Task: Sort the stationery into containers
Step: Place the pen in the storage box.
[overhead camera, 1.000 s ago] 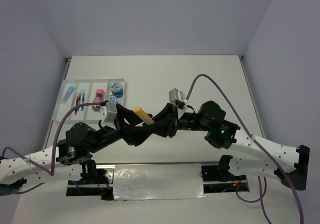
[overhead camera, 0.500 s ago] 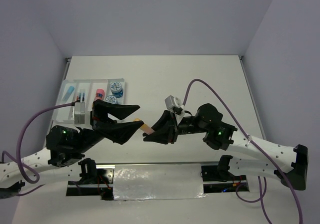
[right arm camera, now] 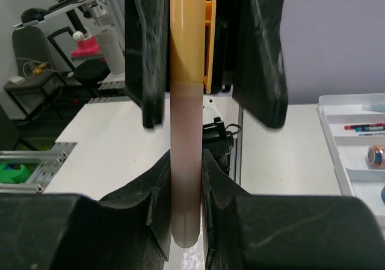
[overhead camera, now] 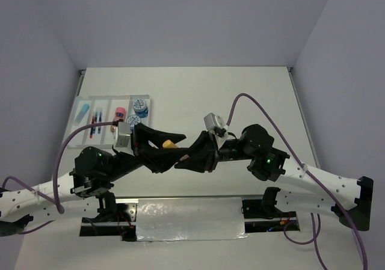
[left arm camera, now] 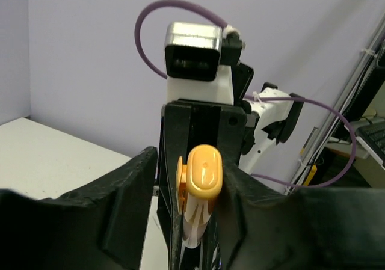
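White table (overhead camera: 240, 89), matte top, seen from above. One thing lies directly on it: a flat white plastic tray (overhead camera: 107, 103), at about 10 o'clock from the table's centre, close to the left edge. Its four long compartments run roughly 12 to 6 o'clock, skewed slightly toward 1 o'clock.

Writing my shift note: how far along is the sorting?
Done: two rolls, a pink cylinder, pens and a light-blue piece lie in the tray. In hand: the right end effector grips an orange-capped marker in mid-air; the left end effector, jaws open, flanks its cap. Left: hand it over and put it in the tray.
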`<act>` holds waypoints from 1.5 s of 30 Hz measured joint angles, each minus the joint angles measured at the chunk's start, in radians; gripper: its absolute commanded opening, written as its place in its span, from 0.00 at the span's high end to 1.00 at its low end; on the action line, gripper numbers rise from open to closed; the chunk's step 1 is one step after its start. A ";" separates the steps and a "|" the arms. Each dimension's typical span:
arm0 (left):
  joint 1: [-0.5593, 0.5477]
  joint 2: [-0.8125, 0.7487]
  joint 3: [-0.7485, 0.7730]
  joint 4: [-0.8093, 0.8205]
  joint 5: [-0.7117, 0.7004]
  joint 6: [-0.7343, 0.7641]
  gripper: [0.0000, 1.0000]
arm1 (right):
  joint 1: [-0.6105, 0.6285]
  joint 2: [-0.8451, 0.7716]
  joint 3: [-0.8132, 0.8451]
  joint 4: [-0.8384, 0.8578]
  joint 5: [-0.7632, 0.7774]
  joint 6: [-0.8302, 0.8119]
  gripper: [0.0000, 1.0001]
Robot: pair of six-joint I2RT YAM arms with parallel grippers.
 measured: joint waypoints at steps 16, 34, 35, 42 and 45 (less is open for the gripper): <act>0.123 0.210 0.303 -0.476 -0.369 -0.011 1.00 | -0.175 -0.078 -0.177 -0.043 0.252 0.035 0.00; 1.201 1.172 0.725 -1.021 -0.575 0.132 1.00 | -0.290 -0.285 -0.348 -0.302 0.493 0.112 0.00; 1.206 1.210 0.750 -1.012 -0.590 0.157 1.00 | -0.290 -0.294 -0.358 -0.302 0.484 0.112 0.00; 1.305 1.305 0.808 -0.883 -0.577 0.394 0.97 | -0.290 -0.298 -0.393 -0.289 0.400 0.106 0.00; 1.357 1.288 0.760 -0.818 -0.555 0.472 0.98 | -0.290 -0.285 -0.408 -0.269 0.370 0.106 0.00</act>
